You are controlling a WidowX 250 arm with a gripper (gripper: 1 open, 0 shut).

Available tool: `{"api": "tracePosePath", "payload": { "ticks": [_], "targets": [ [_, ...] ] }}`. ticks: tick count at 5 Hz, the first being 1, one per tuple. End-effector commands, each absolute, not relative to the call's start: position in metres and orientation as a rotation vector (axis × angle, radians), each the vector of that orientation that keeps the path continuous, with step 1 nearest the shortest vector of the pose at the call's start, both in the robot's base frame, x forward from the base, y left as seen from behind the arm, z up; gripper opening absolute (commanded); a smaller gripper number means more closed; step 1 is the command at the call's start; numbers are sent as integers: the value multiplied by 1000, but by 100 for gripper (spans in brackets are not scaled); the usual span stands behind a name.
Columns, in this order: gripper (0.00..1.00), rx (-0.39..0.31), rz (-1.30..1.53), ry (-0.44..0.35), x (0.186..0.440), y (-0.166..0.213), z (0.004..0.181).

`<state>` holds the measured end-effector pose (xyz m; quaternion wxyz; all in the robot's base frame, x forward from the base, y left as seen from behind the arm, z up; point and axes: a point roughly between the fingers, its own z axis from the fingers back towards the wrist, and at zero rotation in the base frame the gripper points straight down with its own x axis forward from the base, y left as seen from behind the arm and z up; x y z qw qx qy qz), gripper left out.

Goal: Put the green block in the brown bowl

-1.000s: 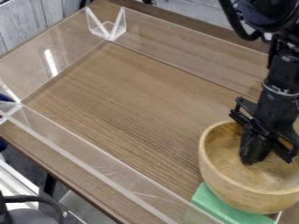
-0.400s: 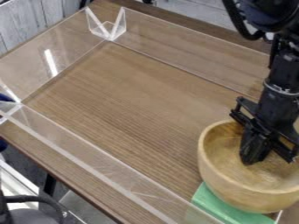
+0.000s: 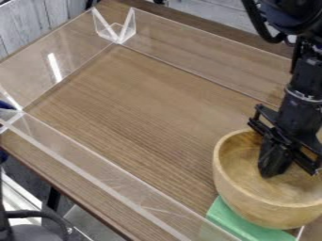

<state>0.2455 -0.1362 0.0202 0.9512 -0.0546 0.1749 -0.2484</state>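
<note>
The brown bowl [image 3: 228, 179], round and of light wood, stands at the table's near right corner. My black gripper [image 3: 273, 170] reaches steeply down into it, fingertips low inside near the far wall. The fingers look pressed together, and I see nothing between them. The green block [image 3: 234, 220], a pale mint slab, lies flat on the table at the bowl's near side. It is partly hidden under the bowl's edge and cut off by the bottom of the picture. The gripper is apart from the block, with the bowl's wall between them.
A low clear acrylic wall [image 3: 88, 160] runs around the wooden tabletop [image 3: 138, 104]. A clear V-shaped bracket [image 3: 116, 26] stands at the far left corner. The arm's dark body [image 3: 302, 66] rises along the right edge.
</note>
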Motion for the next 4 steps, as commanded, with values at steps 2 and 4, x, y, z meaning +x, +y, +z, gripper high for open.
{"api": "tracePosePath", "payload": {
  "ticks": [2,4],
  "targets": [
    [0,-130,-541,483,225,-139,-2],
    [0,-140,-526,525,222,-134,-4]
  ]
}}
